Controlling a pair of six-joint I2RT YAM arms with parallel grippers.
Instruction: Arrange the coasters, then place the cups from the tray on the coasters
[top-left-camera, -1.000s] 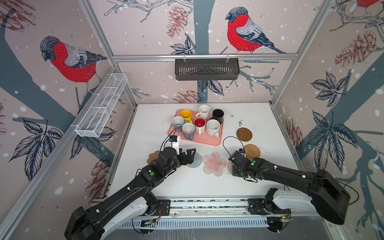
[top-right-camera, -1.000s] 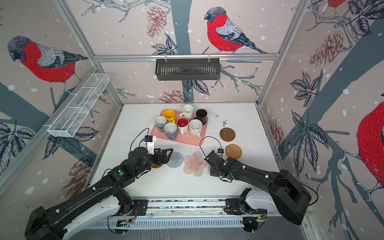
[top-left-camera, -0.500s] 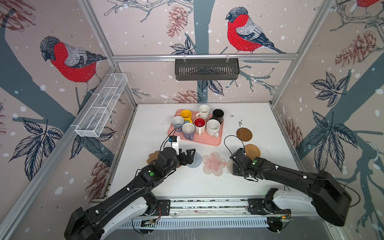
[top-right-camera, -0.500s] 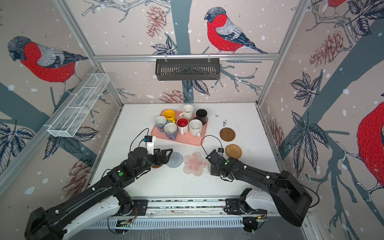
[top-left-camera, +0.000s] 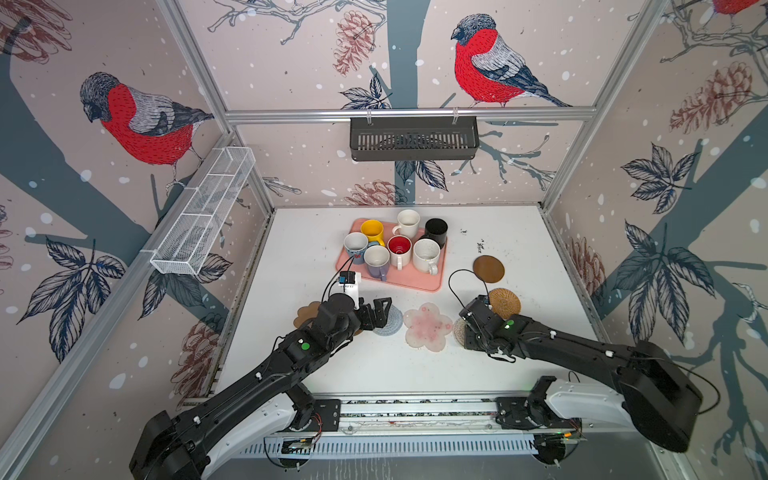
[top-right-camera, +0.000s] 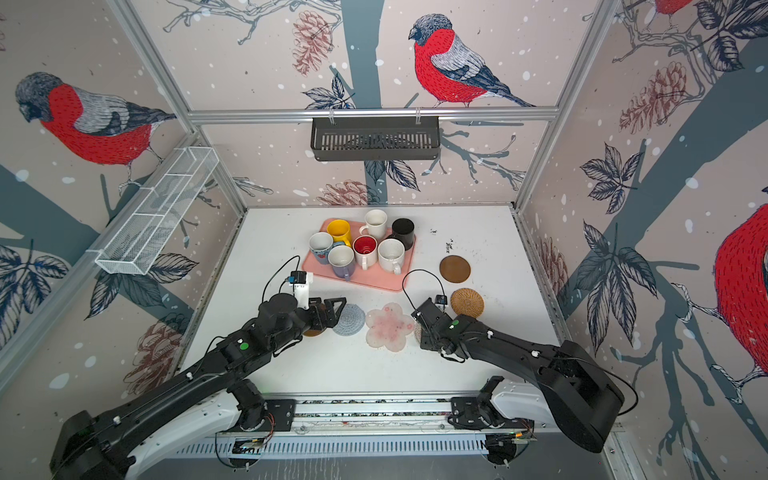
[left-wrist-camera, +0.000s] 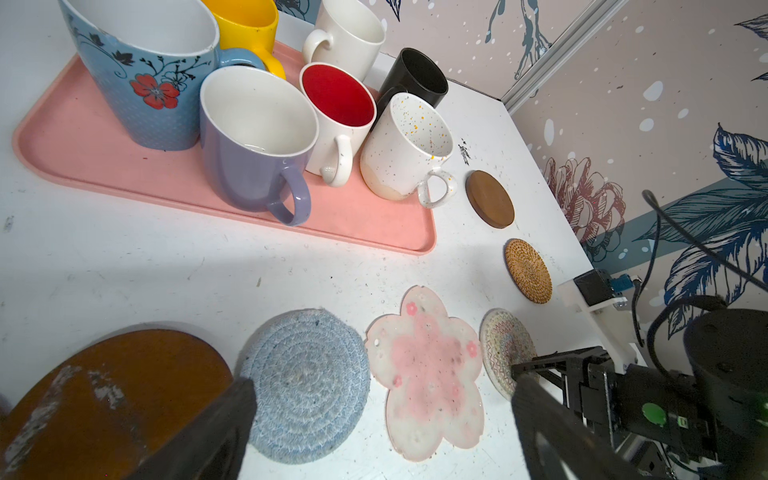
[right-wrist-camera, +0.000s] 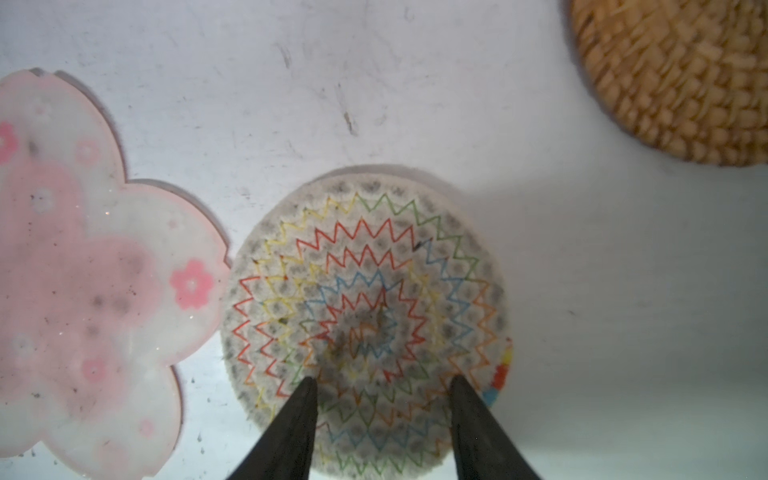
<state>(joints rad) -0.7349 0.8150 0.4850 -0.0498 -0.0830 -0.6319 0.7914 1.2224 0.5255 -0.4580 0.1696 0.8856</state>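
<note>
Seven cups stand on the pink tray (top-left-camera: 415, 281), among them yellow (top-left-camera: 372, 230), black (top-left-camera: 436, 230) and lavender (left-wrist-camera: 249, 137). My right gripper (right-wrist-camera: 383, 381) hangs open just above the cream rope coaster (right-wrist-camera: 365, 270), which lies flat beside the flower coaster (top-left-camera: 428, 326). The rattan coaster (top-left-camera: 504, 303) and a brown disc (top-left-camera: 488, 269) lie behind it. My left gripper (left-wrist-camera: 382, 380) is wide open and empty, well above the grey-blue coaster (left-wrist-camera: 305, 378) and another brown disc (left-wrist-camera: 116, 386). A tan coaster (top-left-camera: 306, 313) peeks out left of that arm.
A black slotted basket (top-left-camera: 413, 139) hangs on the back wall and a white wire basket (top-left-camera: 203, 218) on the left wall. Patterned walls close in the white table (top-left-camera: 299, 249) on three sides. The arms' rail (top-left-camera: 415, 409) runs along the front edge.
My right wrist has crept slightly toward the back over the cream coaster. The left arm and all the coasters and cups stay where they were.
</note>
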